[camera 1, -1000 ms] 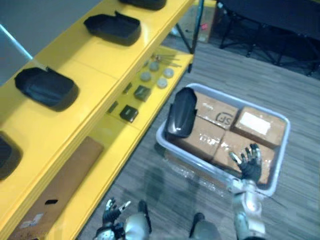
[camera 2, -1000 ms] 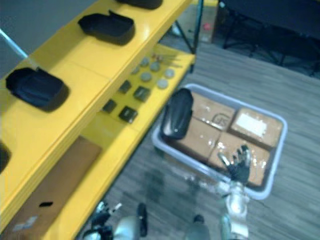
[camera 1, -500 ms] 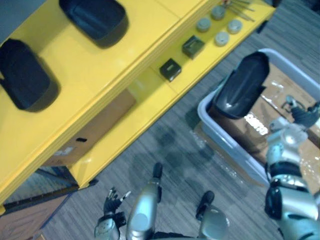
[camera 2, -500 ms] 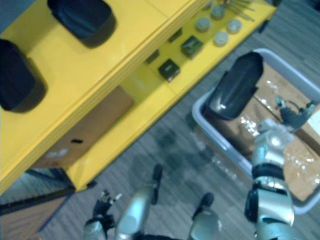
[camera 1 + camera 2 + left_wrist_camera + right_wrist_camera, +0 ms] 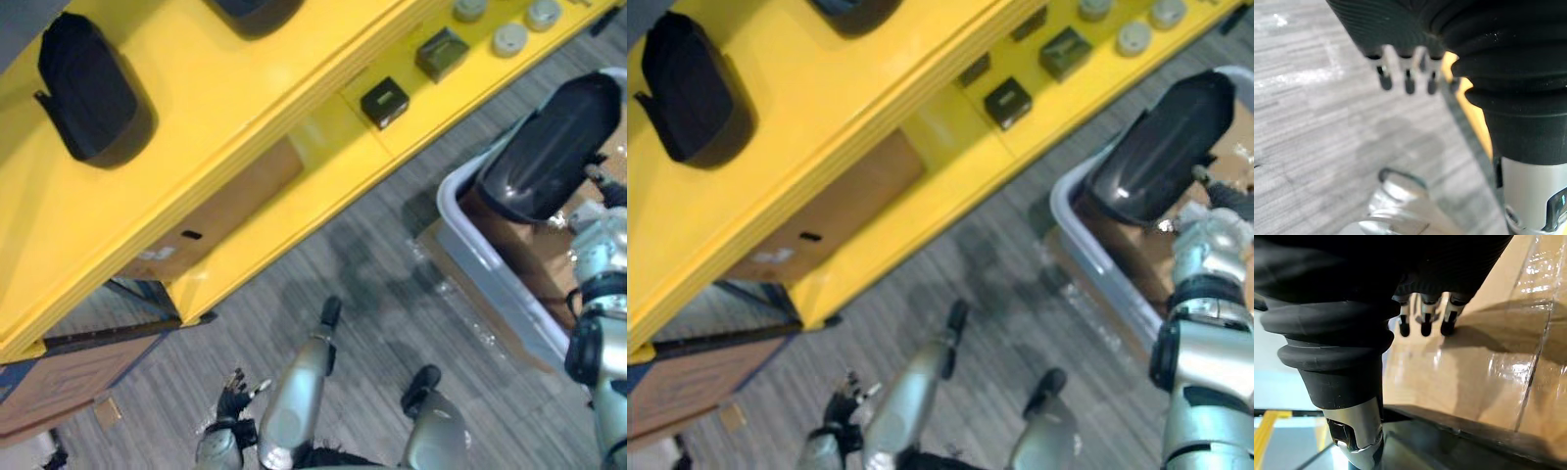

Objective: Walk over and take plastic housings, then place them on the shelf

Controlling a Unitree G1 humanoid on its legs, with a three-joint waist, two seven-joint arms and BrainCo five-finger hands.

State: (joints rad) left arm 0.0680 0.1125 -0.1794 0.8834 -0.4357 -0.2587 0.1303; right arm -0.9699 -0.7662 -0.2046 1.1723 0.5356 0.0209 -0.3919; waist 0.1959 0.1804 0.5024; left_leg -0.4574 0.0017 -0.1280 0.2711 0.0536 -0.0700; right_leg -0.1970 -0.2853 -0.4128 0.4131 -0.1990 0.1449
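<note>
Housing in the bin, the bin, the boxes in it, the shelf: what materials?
The housing looks like black plastic, glossy: bright highlight on its curved shell. The bin is probably pale grey plastic, with a smooth moulded rim. The boxes are brown cardboard under shiny clear tape or film: glare streaks. The shelf is glossy yellow; painted metal or board, cannot tell.

l hand point(image 5: 233, 392) low, r hand point(image 5: 1423, 316) fwd, fingers point(image 5: 1408, 82) relaxed.

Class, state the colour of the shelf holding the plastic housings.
The shelf is bright yellow, clearest in the left eye view.
</note>
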